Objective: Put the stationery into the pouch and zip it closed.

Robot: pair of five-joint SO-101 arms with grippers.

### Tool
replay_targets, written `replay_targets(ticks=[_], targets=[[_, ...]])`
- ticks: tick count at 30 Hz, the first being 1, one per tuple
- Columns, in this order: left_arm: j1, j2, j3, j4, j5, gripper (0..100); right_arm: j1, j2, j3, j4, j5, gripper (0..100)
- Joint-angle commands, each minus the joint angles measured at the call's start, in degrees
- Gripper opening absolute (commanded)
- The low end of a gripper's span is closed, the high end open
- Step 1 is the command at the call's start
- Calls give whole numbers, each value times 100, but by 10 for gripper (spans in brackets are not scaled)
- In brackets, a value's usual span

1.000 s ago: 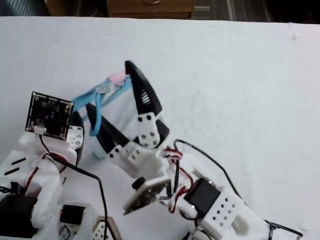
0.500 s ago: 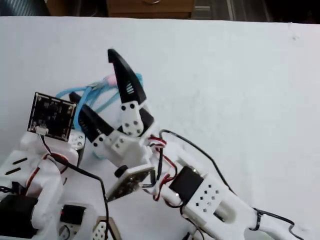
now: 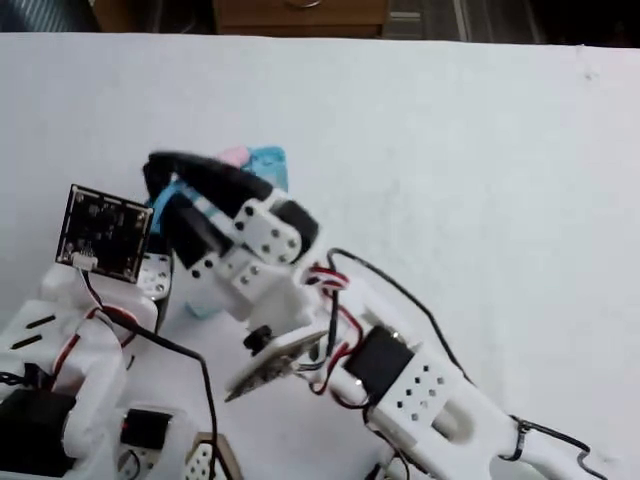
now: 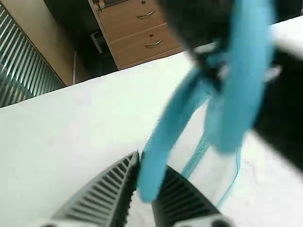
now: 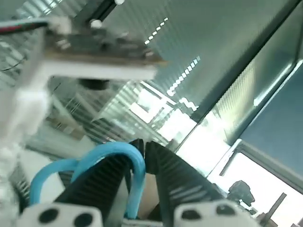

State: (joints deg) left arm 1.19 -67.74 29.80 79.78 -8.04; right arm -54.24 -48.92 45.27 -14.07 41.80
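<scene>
The right gripper, lately open, is now closed with a blue loop of the pouch around one finger, the pouch itself pinched by the left gripper; zipping is judged begun.

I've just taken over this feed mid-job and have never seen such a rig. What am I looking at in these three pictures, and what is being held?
The left arm and right arm are small robots side by side at a white table. The high view looks down on both. The other two pictures come from a camera on each arm's wrist, looking along its claw. On the table lies a clear pouch with blue edging, and a pink item that I cannot identify is at it. The left claw pinches a blue strip of the pouch. The right claw is closed with another blue loop of it around one finger.
</scene>
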Motion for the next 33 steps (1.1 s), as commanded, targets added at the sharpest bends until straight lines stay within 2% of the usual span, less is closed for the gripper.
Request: replay_targets(ticks=[1, 7, 21, 27, 29, 31, 33], targets=[[57, 31, 26, 62, -53, 22, 92, -31, -378, -268, 26, 17], [57, 31, 26, 62, -53, 22, 338, 13, -730, -787, 18, 17], [57, 40, 26, 62, -62, 22, 1130, 31, -1767, -769, 18, 17], [57, 22, 26, -62, -62, 23, 1938, 435, -2382, -760, -9, 17], [57, 13, 9, -246, -44, 23, 2158, 514, -2435, -505, -9, 17], [57, 40, -88, -404, -26, 24, 2237, 382, -2523, 391, -35, 17], [57, 48, -211, -580, -18, 24, 2255, 198, -2725, 1393, -580, 17]])
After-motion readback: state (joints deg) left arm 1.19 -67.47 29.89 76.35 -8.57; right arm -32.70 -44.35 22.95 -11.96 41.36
